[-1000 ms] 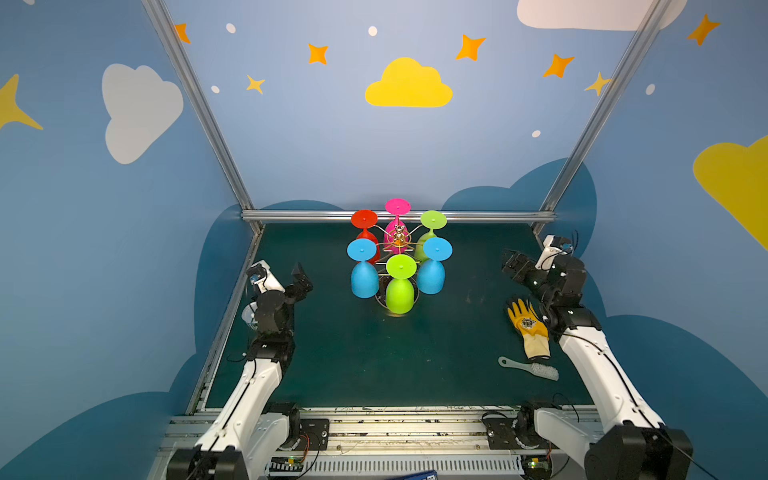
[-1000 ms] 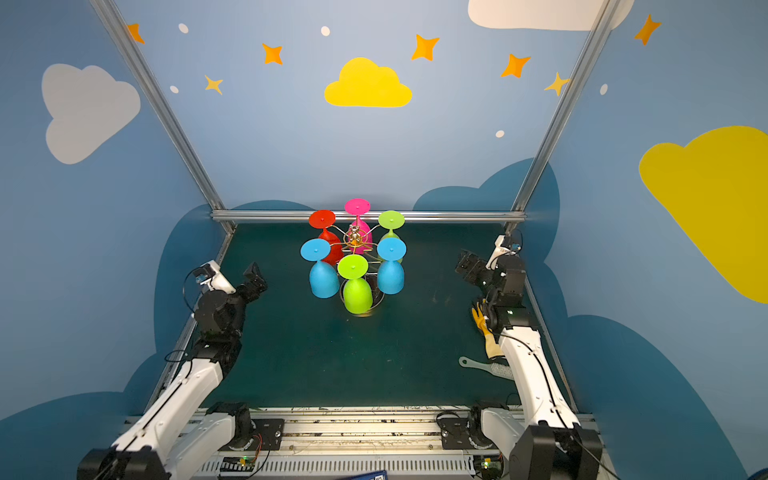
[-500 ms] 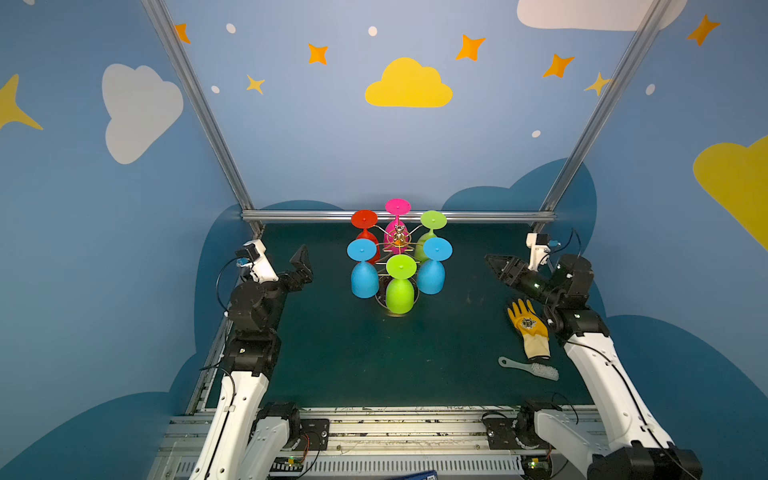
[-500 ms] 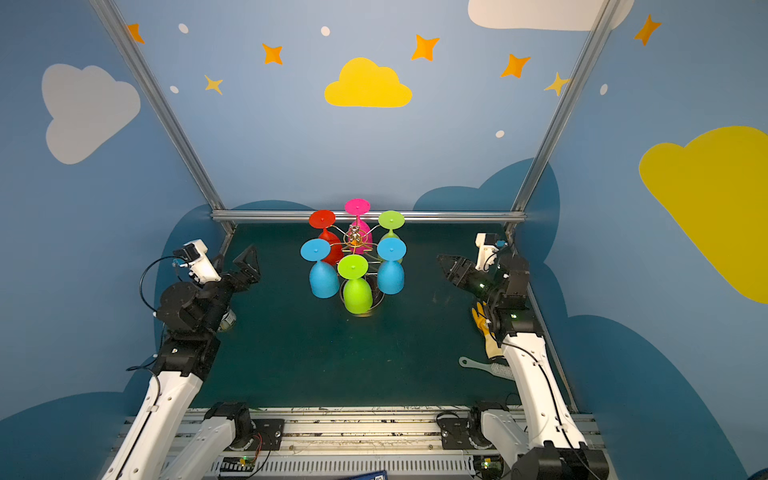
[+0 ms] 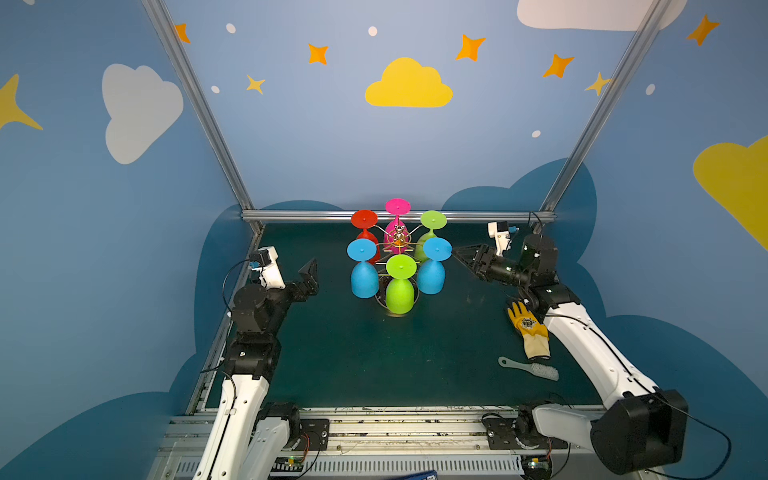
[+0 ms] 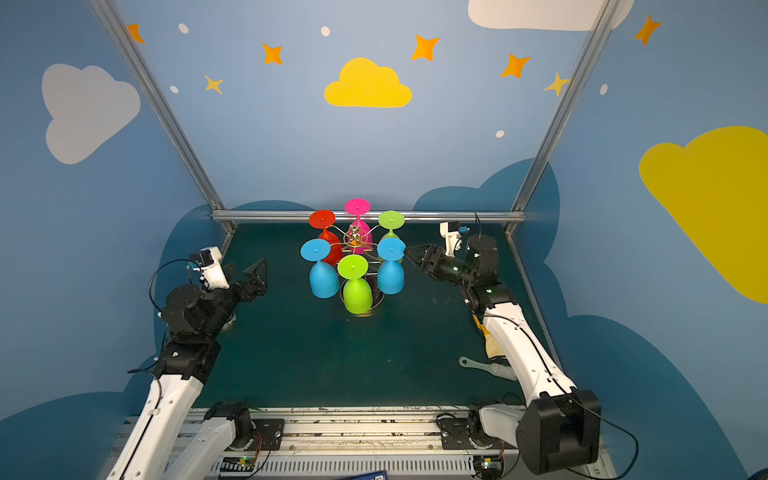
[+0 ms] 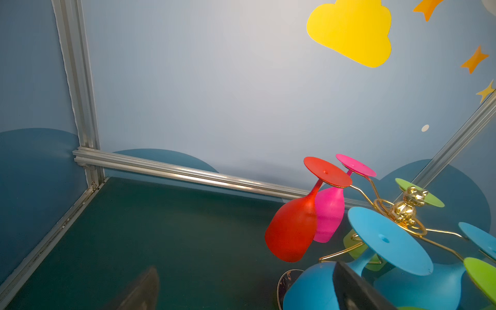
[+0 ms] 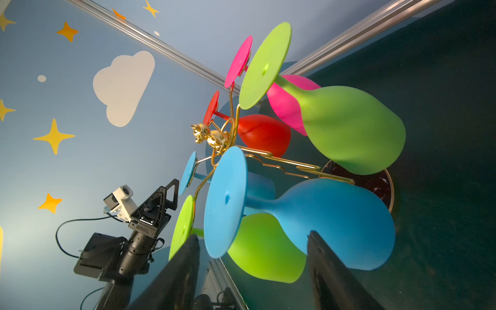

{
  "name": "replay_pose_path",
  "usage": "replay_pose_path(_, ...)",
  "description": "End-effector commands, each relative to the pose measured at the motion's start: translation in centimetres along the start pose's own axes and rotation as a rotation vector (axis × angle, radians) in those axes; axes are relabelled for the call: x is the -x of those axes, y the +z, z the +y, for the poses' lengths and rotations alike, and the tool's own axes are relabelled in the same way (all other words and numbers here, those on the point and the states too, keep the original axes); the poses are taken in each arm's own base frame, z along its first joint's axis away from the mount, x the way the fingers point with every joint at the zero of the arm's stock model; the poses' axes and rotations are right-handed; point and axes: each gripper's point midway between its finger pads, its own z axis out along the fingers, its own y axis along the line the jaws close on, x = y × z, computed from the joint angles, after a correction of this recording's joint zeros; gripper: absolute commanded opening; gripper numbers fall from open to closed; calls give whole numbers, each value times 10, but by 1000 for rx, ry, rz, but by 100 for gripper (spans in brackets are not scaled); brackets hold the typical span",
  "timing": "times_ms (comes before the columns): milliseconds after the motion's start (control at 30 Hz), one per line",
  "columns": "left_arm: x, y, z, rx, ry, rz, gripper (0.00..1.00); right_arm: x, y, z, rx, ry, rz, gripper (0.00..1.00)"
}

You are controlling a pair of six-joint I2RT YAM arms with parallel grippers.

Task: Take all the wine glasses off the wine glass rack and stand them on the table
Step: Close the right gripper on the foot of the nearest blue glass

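Note:
The gold wine glass rack (image 5: 398, 239) (image 6: 356, 239) stands mid-table on its dark round base (image 8: 381, 185). Several coloured wine glasses hang from it upside down. The blue wine glass (image 5: 432, 274) (image 6: 390, 276) (image 8: 335, 214) on the rack's right side is nearest my right gripper (image 5: 456, 252) (image 8: 252, 234). That gripper is open, its tips just short of the glass, level with its stem. In the right wrist view the glass lies ahead of the gap, untouched. My left gripper (image 5: 309, 270) (image 7: 247, 295) is open, left of the other blue glass (image 5: 364, 278).
A yellow glove (image 5: 528, 328) and a grey brush (image 5: 530, 368) lie on the mat beside the right arm. An aluminium rail (image 5: 399, 215) runs just behind the rack. Blue walls close in the sides and back.
My right gripper has swung in from the right toward the rack, close to the right blue glass, with its jaws somewhat narrower. The left arm has risen and points left of the rack.

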Motion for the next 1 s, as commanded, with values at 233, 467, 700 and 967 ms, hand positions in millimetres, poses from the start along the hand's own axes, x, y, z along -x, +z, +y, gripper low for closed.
replay_pose_path(233,-2,-2,4,5,-10,0,99,14,25,23,73,-6,1,51)
replay_pose_path(467,-4,-2,4,4,-22,4,99,17,30,21,72,11,-3,32)
replay_pose_path(700,-4,-2,4,1,-32,4,99,19,25,24,56,3,-20,20)
replay_pose_path(967,-4,-2,4,1,-35,3,99,20,21,26,59,21,-29,9)
